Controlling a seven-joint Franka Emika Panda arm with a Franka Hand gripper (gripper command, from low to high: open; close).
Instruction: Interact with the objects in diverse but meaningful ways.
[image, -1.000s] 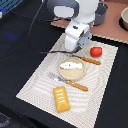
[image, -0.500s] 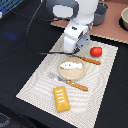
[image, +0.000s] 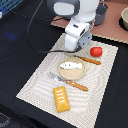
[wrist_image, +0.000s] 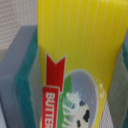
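Nearest us in the exterior view, the orange-brown bread loaf (image: 61, 98) lies flat on the woven placemat (image: 35, 82), with nothing touching it. Just beyond it is a wooden-handled fork (image: 69, 82), then a round plate (image: 71, 75) with the white fish (image: 70, 65) lying on it. A wooden-handled knife (image: 90, 60) sits past the plate, and the red tomato (image: 96, 51) stands near the mat's far corner, on the exterior view's right.

Farther on, the gripper (image: 73, 47) hangs over the far edge of the mat. The wrist view shows what it holds: the yellow butter packet (wrist_image: 80, 35), its red label facing the camera, clamped between the green-padded fingers (wrist_image: 22, 85). The arm hides the packet in the exterior view, so we cannot tell whether it is off the mat or resting on it. A grey pot and a cream-coloured bowl stand on the table behind.

We judge the task to be under way: one toy food is in hand, and placing it somewhere sensible comes next. The loaf, fish and tomato all remain to be handled.
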